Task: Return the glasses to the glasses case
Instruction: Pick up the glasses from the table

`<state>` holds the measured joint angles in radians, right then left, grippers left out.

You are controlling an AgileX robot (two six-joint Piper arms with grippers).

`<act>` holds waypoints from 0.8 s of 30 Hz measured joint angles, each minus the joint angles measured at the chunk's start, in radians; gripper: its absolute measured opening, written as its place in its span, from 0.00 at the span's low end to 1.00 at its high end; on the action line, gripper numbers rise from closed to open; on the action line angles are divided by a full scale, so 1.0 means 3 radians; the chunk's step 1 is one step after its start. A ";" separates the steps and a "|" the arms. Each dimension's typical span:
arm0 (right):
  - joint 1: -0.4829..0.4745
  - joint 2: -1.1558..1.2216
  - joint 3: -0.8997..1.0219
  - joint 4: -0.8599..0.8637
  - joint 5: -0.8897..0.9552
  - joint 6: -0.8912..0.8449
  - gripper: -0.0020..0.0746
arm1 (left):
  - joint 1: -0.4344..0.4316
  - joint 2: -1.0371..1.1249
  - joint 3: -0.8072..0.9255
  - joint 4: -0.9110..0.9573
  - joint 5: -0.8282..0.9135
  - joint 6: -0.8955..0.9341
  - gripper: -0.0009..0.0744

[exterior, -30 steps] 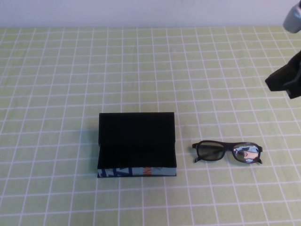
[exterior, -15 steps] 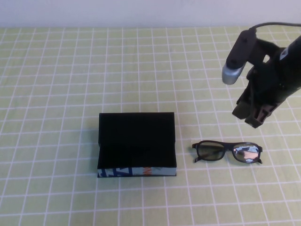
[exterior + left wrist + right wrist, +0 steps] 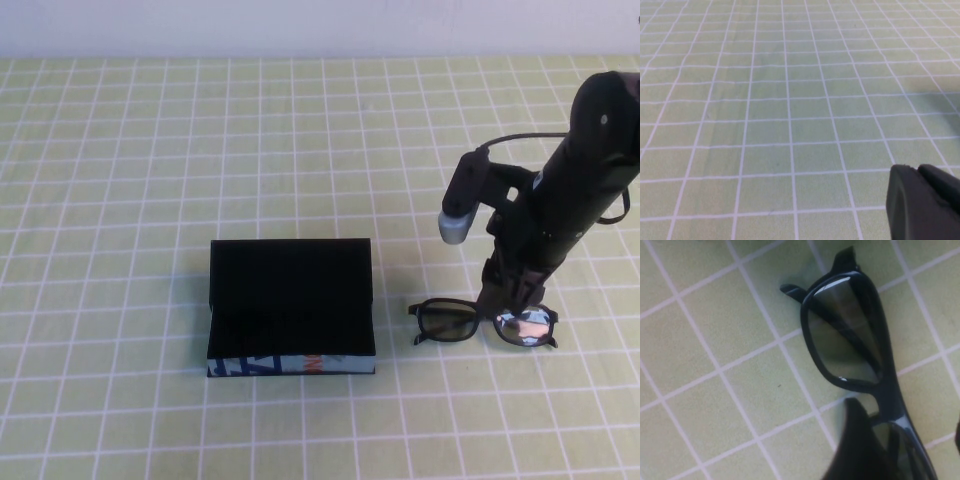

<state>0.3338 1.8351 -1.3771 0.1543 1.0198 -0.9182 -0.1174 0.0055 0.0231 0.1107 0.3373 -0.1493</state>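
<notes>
The black glasses (image 3: pixel 480 323) lie on the green checked cloth, right of the glasses case (image 3: pixel 290 305). The case is a black box with a blue, white and orange printed front edge. My right gripper (image 3: pixel 510 300) is down over the glasses near the bridge and right lens. In the right wrist view the gripper (image 3: pixel 907 445) is open, with one finger (image 3: pixel 860 445) on one side of the frame (image 3: pixel 845 335) and the other at the picture's edge. My left gripper (image 3: pixel 920 172) shows only in its wrist view, shut and empty above bare cloth.
The green cloth with white grid lines (image 3: pixel 120 180) covers the whole table. A white wall edge runs along the far side. The right arm's grey wrist camera (image 3: pixel 455 225) sticks out toward the case.
My right arm has swung in from the far right and come down onto the glasses. The glasses and the case have not moved.
</notes>
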 joint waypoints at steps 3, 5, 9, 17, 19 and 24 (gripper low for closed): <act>0.0003 0.0093 0.0000 -0.0009 -0.0029 -0.0013 0.51 | 0.0000 0.0000 0.0000 0.0000 0.0000 0.0000 0.01; 0.0003 0.0143 0.0000 -0.0015 -0.0043 -0.0013 0.51 | 0.0000 0.0000 0.0000 0.0000 0.0000 0.0000 0.01; 0.0003 0.0261 0.0000 -0.0021 -0.0056 -0.0013 0.50 | 0.0000 0.0000 0.0000 0.0000 0.0000 0.0000 0.01; 0.0008 0.0353 0.0000 -0.0035 -0.0062 -0.0019 0.14 | 0.0000 0.0000 0.0000 0.0000 0.0000 0.0000 0.01; 0.0008 0.0346 -0.0007 -0.0035 -0.0012 -0.0019 0.08 | 0.0000 0.0000 0.0000 0.0000 0.0000 0.0000 0.01; 0.0008 0.0321 -0.0030 -0.0035 0.0025 -0.0019 0.05 | 0.0000 0.0000 0.0000 0.0000 0.0000 0.0000 0.01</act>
<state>0.3362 1.9314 -1.3861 0.1437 1.0274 -0.9239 -0.1174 0.0055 0.0231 0.1107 0.3373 -0.1493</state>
